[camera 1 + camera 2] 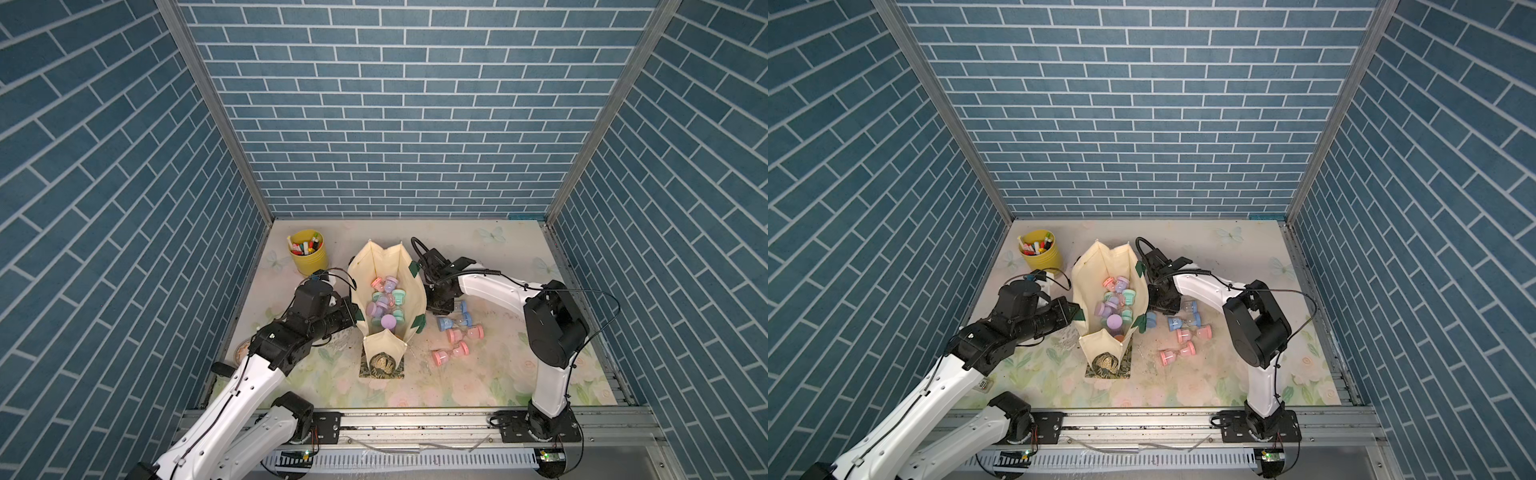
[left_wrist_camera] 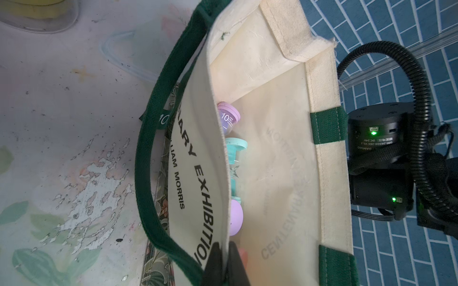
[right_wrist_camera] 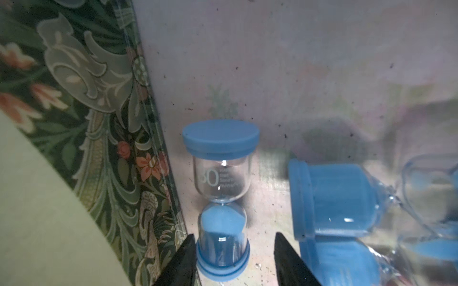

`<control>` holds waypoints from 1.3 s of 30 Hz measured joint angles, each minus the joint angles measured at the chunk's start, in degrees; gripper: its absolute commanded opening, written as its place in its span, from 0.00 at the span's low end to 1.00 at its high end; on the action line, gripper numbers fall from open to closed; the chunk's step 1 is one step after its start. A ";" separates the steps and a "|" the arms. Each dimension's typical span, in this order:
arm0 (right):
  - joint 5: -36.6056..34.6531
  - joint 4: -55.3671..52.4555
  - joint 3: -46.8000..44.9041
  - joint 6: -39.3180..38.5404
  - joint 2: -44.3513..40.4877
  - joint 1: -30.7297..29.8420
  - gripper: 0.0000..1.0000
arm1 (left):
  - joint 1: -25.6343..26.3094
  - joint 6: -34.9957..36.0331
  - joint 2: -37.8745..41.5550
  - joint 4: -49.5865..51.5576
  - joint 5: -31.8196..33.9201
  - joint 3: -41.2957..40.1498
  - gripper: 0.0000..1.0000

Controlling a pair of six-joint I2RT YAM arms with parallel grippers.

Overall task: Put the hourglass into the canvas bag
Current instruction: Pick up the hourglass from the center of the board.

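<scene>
Hourglass (image 3: 222, 198) sits between parted right jaws, which should centre on it before closing; left jaws clamp the rim of the canvas bag (image 2: 272, 148).

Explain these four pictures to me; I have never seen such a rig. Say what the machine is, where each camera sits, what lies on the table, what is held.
This is a robot with two arms, the left arm and the right arm, each ending in a gripper. Two pictures look down on the whole table from above; the other two come from cameras on the wrists. On the table are an open canvas bag with hourglasses inside, a yellow pen cup and loose pink hourglasses. The left gripper pinches the bag's edge. The right gripper stands open around a blue hourglass, not yet clamped on it.
</scene>
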State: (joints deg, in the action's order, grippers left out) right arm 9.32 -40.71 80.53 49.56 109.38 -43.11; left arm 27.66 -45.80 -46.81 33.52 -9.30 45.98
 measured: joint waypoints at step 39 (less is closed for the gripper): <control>-4.68 0.20 1.16 1.38 1.97 -2.38 0.06 | -0.02 0.00 0.46 -1.68 -0.42 -1.40 0.00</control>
State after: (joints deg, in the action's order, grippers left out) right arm 4.64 -40.51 81.69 50.94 111.35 -45.50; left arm 27.64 -45.80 -46.35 31.83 -9.72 44.58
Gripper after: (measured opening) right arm 0.395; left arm 0.078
